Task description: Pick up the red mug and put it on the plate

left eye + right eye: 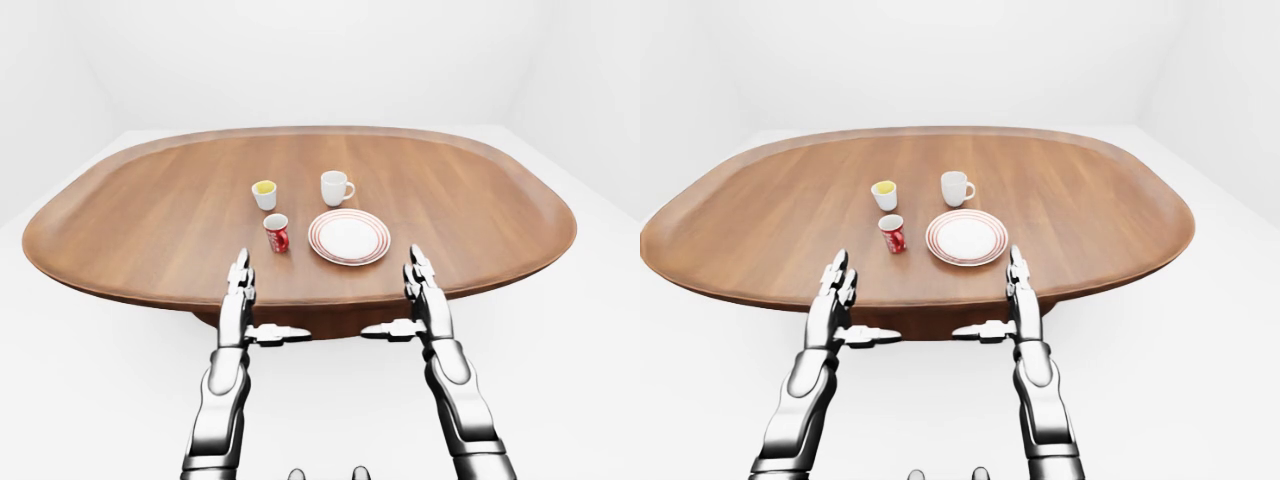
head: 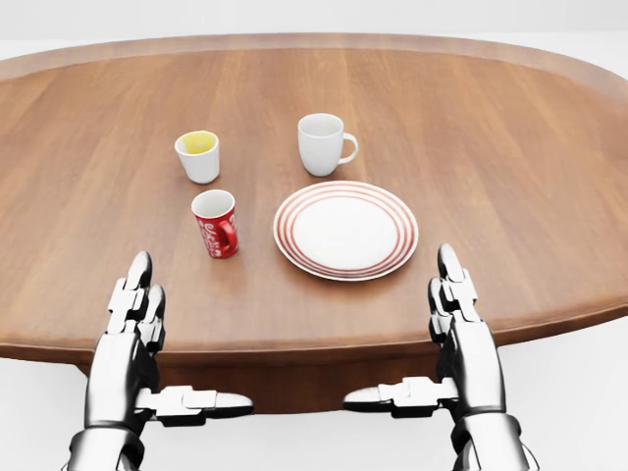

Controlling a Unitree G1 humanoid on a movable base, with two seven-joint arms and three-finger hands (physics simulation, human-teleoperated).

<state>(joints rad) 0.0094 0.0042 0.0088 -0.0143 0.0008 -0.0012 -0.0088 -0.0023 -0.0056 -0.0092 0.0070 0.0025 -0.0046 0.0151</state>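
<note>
The red mug [image 2: 216, 224] stands upright on the oval wooden table [image 2: 510, 147], just left of the white plate with red rings [image 2: 345, 230]. The plate holds nothing. My left hand [image 2: 147, 343] hovers at the table's near edge, below the mug and apart from it, fingers stretched flat and thumb pointing inward. My right hand [image 2: 442, 339] mirrors it below the plate's right side, also open and holding nothing.
A white mug [image 2: 324, 143] stands above the plate in the head view. A small white cup with a yellow inside [image 2: 198, 155] sits above the red mug. The table's rim [image 2: 294, 348] runs between my two hands. White floor surrounds the table.
</note>
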